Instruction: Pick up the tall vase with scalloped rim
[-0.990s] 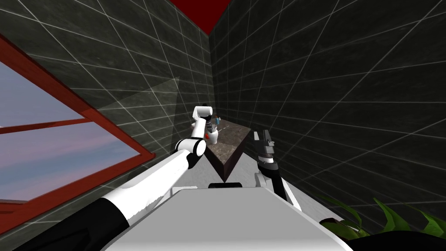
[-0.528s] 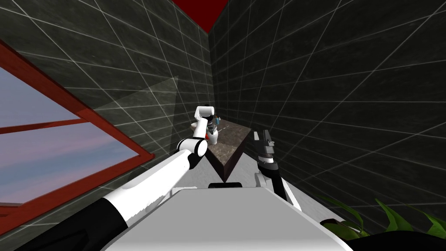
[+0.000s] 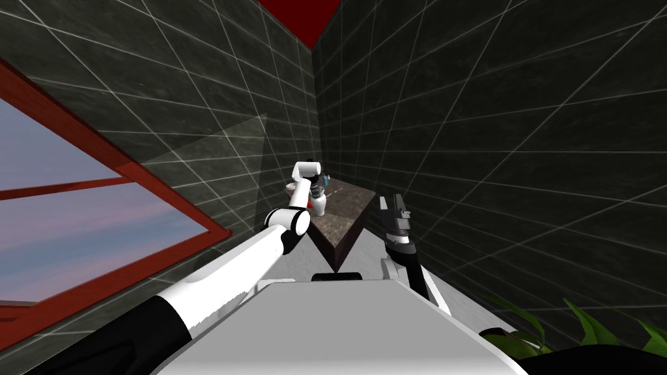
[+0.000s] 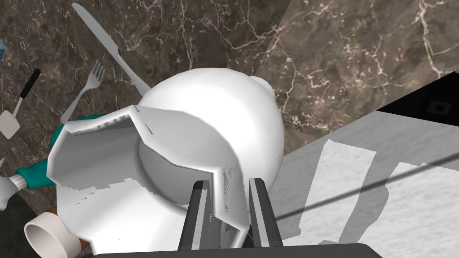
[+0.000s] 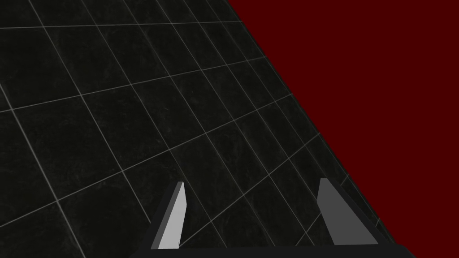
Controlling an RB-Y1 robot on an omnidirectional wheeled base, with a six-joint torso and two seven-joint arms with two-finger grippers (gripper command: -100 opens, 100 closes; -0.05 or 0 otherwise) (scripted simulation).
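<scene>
The left gripper (image 4: 228,188) pinches the wavy rim of the white vase (image 4: 215,134), I think firmly. The vase stands on the brown stone counter (image 3: 348,208), mid-picture from the head. Lift straight up, slowly. The right gripper (image 3: 394,205) hangs spread.

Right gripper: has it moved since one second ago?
No. In the head view the right gripper holds the same place, just right of the brown counter's near corner.

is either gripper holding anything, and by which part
The left gripper pinches the white vase by its flared rim; the right gripper is open and empty.
</scene>
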